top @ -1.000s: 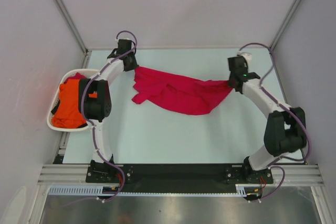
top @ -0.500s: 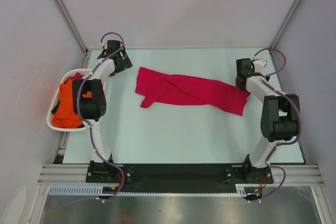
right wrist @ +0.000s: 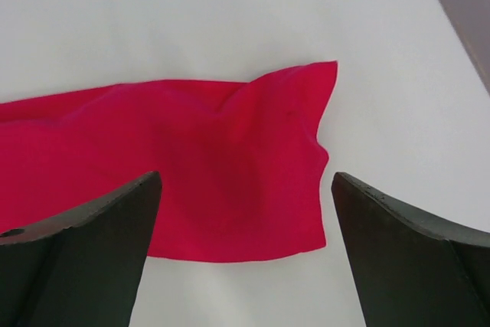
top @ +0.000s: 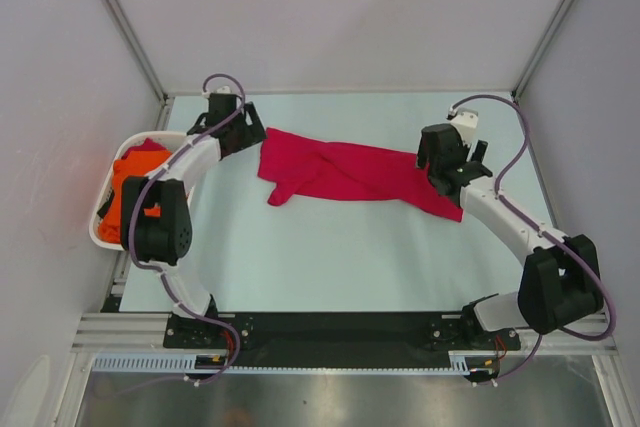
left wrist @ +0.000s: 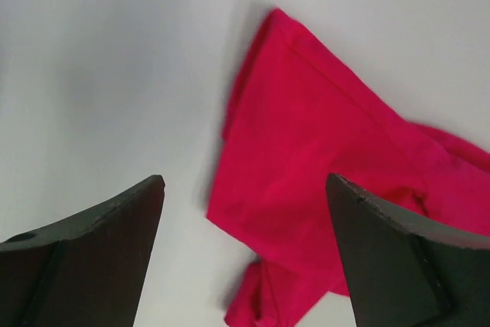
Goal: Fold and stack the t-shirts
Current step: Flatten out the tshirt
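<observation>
The crimson t-shirt [top: 350,172] lies bunched into a long band across the back of the table, free of both grippers. My left gripper [top: 252,137] hovers open over its left end; in the left wrist view the cloth [left wrist: 321,158] lies below, between the wide-apart fingers [left wrist: 245,181]. My right gripper [top: 440,175] hangs open above the shirt's right end [right wrist: 230,166], and nothing sits between its fingers [right wrist: 245,181]. The orange t-shirt [top: 125,197] is crumpled in the basket at the left.
The white oval basket [top: 100,234] sits off the table's left edge beside the left arm. Grey walls and frame posts close in the back and sides. A black rail [top: 340,327] with both arm bases runs along the near edge.
Both grippers opened and let go of the crimson shirt, which dropped from hanging between them to lying on the table. The arms swung outward, then came back over its ends.
</observation>
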Controlling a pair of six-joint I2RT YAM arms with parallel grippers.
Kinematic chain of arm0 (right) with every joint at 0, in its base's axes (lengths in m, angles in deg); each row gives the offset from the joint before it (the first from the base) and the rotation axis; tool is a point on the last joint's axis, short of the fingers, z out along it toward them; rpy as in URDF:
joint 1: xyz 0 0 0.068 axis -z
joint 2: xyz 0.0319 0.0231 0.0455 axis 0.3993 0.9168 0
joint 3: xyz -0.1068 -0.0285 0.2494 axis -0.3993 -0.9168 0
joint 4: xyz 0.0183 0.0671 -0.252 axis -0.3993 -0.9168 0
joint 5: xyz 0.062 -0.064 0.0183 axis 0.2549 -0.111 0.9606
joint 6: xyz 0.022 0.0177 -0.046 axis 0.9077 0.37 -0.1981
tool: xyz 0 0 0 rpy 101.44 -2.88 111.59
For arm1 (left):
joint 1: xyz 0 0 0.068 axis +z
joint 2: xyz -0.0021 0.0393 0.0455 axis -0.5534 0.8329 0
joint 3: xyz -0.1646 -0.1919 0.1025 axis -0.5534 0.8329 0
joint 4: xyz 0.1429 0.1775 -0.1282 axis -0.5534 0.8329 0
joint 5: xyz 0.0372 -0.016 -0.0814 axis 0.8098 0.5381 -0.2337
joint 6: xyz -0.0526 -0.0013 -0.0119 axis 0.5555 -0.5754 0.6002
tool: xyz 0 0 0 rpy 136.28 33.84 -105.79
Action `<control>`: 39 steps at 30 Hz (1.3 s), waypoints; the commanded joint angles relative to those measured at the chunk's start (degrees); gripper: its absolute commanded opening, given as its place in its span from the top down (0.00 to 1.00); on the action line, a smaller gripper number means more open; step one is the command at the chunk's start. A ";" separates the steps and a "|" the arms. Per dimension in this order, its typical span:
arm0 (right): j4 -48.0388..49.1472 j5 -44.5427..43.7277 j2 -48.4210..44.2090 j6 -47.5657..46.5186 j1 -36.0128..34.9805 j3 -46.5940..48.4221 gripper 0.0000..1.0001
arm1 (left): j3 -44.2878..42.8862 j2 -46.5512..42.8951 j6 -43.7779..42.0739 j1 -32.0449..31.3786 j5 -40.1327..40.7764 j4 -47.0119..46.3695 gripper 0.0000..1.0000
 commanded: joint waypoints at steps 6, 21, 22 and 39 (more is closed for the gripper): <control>0.92 7.25 1.99 1.33 -0.62 -3.08 0.00 | 8.01 2.75 1.56 -6.74 -8.32 -6.82 0.14; 0.40 12.61 4.98 0.02 -0.89 -1.42 0.02 | 2.66 9.88 1.56 -12.72 -2.52 -1.19 1.00; -0.39 13.49 5.68 -0.25 -0.89 -1.07 0.02 | 2.65 9.44 1.73 -12.72 -2.08 -1.11 1.00; -18.31 2.09 27.47 -0.96 -14.33 11.94 0.01 | -8.51 4.69 -1.69 -12.72 8.65 5.31 1.00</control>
